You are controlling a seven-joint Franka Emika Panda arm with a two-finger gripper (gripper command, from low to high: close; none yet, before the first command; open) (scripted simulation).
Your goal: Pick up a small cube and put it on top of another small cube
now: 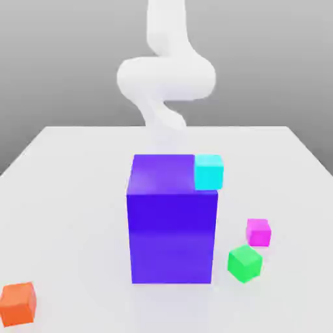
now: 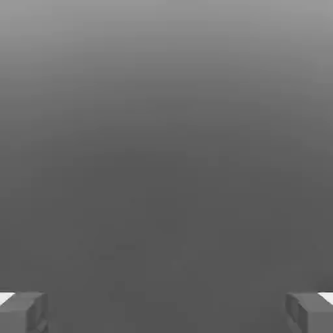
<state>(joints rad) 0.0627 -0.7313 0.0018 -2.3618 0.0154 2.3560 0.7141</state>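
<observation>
The white table [image 1: 78, 169] carries all the things. Behind it, at the far side, the white arm [image 1: 166, 75] rises in a blurred curve. The biggest thing on the table is the tall purple-blue block [image 1: 172, 227], which stands upright near the middle. A cyan cube [image 1: 209, 172] appears at the block's upper corner on the exterior view's right; I cannot tell if it sits on the block or behind it. The green cube [image 1: 244, 262] lies near the block's foot, on the exterior view's right. The orange cube [image 1: 17, 304] is well apart, at the near corner on the exterior view's left. The small cube [image 1: 258, 232], bright magenta-pink, rests on the table just behind the green cube, apart from the block. In the hand view the tool [image 2: 166, 312] is spread wide, its two grey fingers [image 2: 23, 312] at opposite edges, with nothing between them.
</observation>
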